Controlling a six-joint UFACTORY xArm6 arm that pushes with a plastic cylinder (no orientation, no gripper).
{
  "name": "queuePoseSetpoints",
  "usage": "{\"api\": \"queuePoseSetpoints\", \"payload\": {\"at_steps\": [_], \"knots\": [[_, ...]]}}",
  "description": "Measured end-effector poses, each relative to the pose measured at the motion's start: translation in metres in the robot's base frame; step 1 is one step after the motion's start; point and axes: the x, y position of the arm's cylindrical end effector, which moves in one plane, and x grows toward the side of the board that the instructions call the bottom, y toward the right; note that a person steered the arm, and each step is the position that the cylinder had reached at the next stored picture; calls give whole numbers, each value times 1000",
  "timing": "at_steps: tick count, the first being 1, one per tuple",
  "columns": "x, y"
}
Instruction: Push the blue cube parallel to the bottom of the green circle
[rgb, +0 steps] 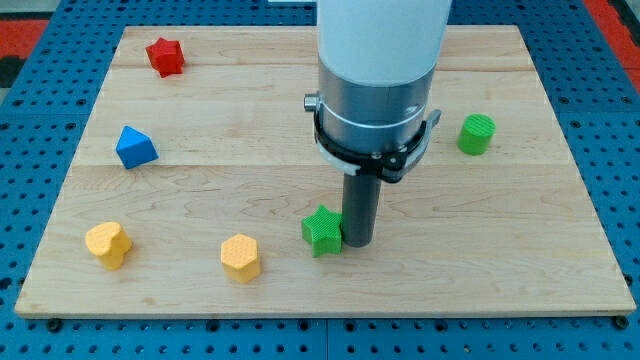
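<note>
A pale wooden board (300, 290) lies on a blue pegboard bench, and the small blocks are scattered across it. Taking the board as a clock face, the red star (165, 55) sits near eleven o'clock, and the blue block (135, 147) lies out at nine. It reads more like a wedge or pyramid than a cube, but it is the only blue piece in view, so I judge it to be the one the task means. The green cylinder (477, 134), the task's green circle, stands at three o'clock, well apart from the blue block across the full width of the board. A yellow heart-like block (108, 243) rests at about eight, and a yellow hexagonal block (241, 257) at seven.

There is no gripper here, only a rod, so nothing is open, closed or held. My tip (357, 243) comes down near the centre at about six o'clock, just beside, apparently touching, the right flank of the green star (322, 230).

That placement does not yet serve the push. To send the blue block rightward and slightly lower, level with the cylinder's bottom edge, the tip would need to get behind the block's left side.
</note>
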Motion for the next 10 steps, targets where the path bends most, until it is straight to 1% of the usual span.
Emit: {"api": "queuePoseSetpoints", "payload": {"at_steps": [1, 2, 3, 4, 5, 10], "knots": [[-45, -1], [-94, -24], [-130, -30], [-128, 14], [-123, 32], [-141, 27]]}}
